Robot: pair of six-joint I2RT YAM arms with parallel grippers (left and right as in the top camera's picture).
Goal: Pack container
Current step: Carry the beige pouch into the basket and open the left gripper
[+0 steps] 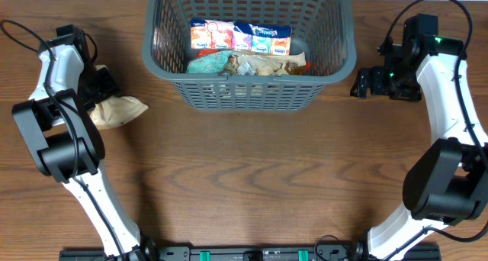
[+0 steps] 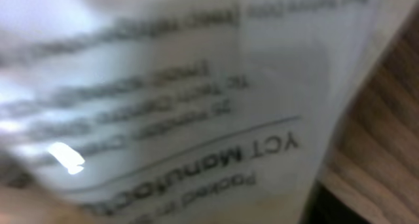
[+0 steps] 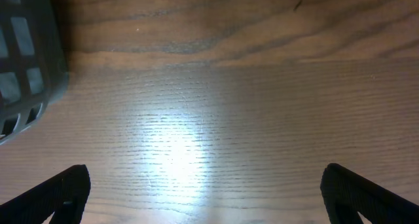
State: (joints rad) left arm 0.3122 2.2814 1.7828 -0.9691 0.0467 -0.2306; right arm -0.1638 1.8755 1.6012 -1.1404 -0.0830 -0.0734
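You are picking up: your left jaws are hovering at the tan snack pack [image 1: 116, 110] on the table [image 1: 252, 177], left side, and I cannot tell their grip. Your right jaws are gaping wide, holding nothing. The container [image 1: 347, 59] is sitting far centre, part-filled, so the next move is likely calling for a lift rightward.

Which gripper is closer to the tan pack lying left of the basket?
Left. The left gripper is right at the tan pack; the right gripper hangs over the table beyond the container's other side.
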